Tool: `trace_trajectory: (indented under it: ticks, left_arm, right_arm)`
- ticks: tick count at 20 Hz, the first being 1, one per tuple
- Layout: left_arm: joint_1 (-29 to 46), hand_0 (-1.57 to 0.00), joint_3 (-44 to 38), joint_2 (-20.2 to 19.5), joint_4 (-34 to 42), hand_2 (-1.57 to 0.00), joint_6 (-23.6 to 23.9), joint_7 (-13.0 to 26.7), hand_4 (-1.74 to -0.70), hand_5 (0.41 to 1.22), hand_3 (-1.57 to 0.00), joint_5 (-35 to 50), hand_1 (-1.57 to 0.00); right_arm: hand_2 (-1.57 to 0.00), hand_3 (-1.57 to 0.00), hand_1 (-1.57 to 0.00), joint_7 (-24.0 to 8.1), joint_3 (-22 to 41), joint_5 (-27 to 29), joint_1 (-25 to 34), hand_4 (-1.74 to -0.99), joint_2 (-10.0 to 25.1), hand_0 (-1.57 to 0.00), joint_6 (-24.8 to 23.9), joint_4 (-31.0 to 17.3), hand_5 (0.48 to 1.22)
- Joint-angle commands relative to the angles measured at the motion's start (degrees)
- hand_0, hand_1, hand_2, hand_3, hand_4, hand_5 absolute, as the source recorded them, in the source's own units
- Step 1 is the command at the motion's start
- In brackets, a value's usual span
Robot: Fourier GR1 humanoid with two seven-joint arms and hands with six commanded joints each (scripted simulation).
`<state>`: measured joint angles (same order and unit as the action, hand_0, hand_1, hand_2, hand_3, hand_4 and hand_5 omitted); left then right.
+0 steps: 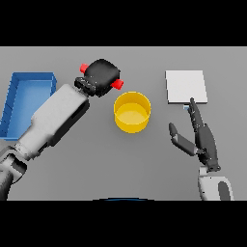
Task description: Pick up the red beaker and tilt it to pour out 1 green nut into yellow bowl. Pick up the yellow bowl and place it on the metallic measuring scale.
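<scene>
My left hand (pixel 102 75) is shut on the red beaker (pixel 117 84), of which only red bits show at either side of the dark hand. It hangs just left of and behind the yellow bowl (pixel 131 112), which stands in the middle of the table; no nut shows inside it. The metallic scale (pixel 186 86) lies flat at the back right. My right hand (pixel 202 137) is open, fingers straight, pointing toward the scale's near edge, to the right of the bowl.
A blue tray (pixel 26 99) sits at the left side of the table, beside my left forearm.
</scene>
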<state>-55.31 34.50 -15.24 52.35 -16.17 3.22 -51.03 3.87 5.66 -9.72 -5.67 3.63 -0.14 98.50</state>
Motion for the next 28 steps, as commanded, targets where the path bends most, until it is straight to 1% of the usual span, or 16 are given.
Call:
trace_trajectory:
  ticks: [1,3,4,5,7,10,12,15,16,19,20,21,23,25,27,28]
  left_arm:
    - [-0.93,-1.57,1.49,-0.14,-1.10,-1.57,-0.87,-0.69,-1.72,1.215,-1.35,-1.43,-1.57]
    - [-2.67,-1.57,3.82,0.36,-1.68,-1.57,-2.16,-1.98,-1.72,1.217,-1.29,-3.46,-1.57]
    - [-3.71,-1.57,5.20,0.31,-2.59,-1.57,-2.86,-3.31,-1.72,1.218,-1.35,-4.63,-1.57]
    - [-4.86,-1.57,6.15,0.93,-3.84,-1.57,-3.25,-4.05,-1.72,1.218,-1.39,-5.58,-1.57]
    - [-6.85,-1.57,8.16,1.17,-5.25,-1.57,-3.33,-6.72,-1.73,1.219,-1.46,-7.75,-1.57]
    - [-9.04,-1.57,11.96,0.96,-5.94,-1.57,-3.74,-9.22,-1.73,1.220,-1.51,-11.70,-1.57]
    - [-10.51,-1.57,14.34,1.11,-7.42,-1.57,-2.74,-10.97,-1.73,1.220,-1.53,-14.21,-1.57]
    - [-12.53,-1.57,18.08,0.91,-7.54,-1.57,-3.35,-11.81,-1.74,1.221,-1.55,-18.01,-1.57]
    - [-13.35,-1.57,19.07,0.95,-7.92,-1.57,-3.52,-12.95,-1.74,1.221,-1.56,-18.82,-1.57]
    - [-14.41,-1.57,22.18,1.35,-9.56,-1.57,-1.69,-14.15,-1.74,1.221,-1.56,-22.09,-1.57]
    - [-14.65,-1.57,23.28,1.39,-9.65,-1.57,-1.30,-14.51,-1.74,1.221,-1.56,-23.18,-1.57]
    - [-15.20,-1.57,24.05,1.18,-9.25,-1.57,-1.32,-15.48,-1.73,1.221,-1.57,-23.91,-1.57]
    - [-15.78,-1.57,25.49,1.34,-9.56,-1.57,-0.83,-15.39,-1.73,1.221,-1.57,-25.63,-1.57]
    - [-17.63,-1.57,27.04,1.87,-10.76,-1.57,-0.23,-15.72,-1.73,1.221,-1.57,-27.68,-1.57]
    - [-19.68,-1.57,28.13,1.56,-9.74,-1.57,-0.29,-16.76,-1.73,1.221,-1.57,-29.11,-1.57]
    - [-21.03,-1.57,28.69,2.40,-10.18,-1.57,0.28,-16.72,-1.73,1.221,-1.57,-29.98,-1.57]
  right_arm:
    - [0.00,0.00,0.00,0.17,-0.08,0.51,-0.17,-1.197,-0.03,0.00,0.33,0.06,0.659]
    - [0.00,0.00,0.00,-0.09,0.04,0.81,0.17,-1.206,-0.51,0.00,0.52,-0.67,0.639]
    - [0.00,0.00,0.00,-0.01,-0.14,0.95,0.23,-1.212,-0.72,0.00,0.26,-0.69,0.631]
    - [0.00,0.00,0.00,1.21,0.18,0.38,-0.59,-1.220,-0.70,0.00,0.03,-0.03,0.624]
    - [0.00,0.00,0.00,1.09,0.08,-0.70,-0.22,-1.221,-0.54,0.00,-0.85,-0.38,0.610]
    - [0.00,0.00,0.00,1.59,0.77,-2.29,-0.76,-1.205,-1.03,0.00,-1.94,-0.09,0.584]
    - [0.00,0.00,0.00,0.85,0.60,-2.01,0.44,-1.185,-1.63,0.00,-2.26,-0.72,0.575]
    - [0.00,0.00,0.00,1.57,0.66,-2.28,0.14,-1.152,-1.21,0.00,-2.06,-0.81,0.567]
    - [0.00,0.00,0.00,1.05,0.30,-1.72,0.85,-1.148,-1.31,0.00,-2.01,-1.15,0.566]
    - [0.00,0.00,0.00,2.17,-0.18,-1.58,0.55,-1.130,-1.00,0.00,-2.11,-1.80,0.565]
    - [0.00,0.00,0.00,1.74,-0.11,-1.75,0.42,-1.129,-0.98,0.00,-2.24,-1.45,0.566]
    - [0.00,0.00,0.00,2.61,0.44,-2.22,0.02,-1.132,-1.02,0.00,-2.21,-0.61,0.573]
    - [0.00,0.00,0.00,1.34,0.58,-2.22,0.93,-1.136,-1.23,0.00,-2.24,-0.37,0.579]
    - [0.00,0.00,0.00,2.75,0.25,-1.99,0.21,-1.133,-0.92,0.00,-2.08,-0.85,0.579]
    - [0.00,0.00,0.00,2.42,0.02,-1.81,0.10,-1.128,-0.84,0.00,-2.15,-0.45,0.575]
    - [0.00,0.00,0.00,2.24,0.15,-1.83,0.41,-1.133,-0.97,0.00,-2.12,-0.62,0.575]
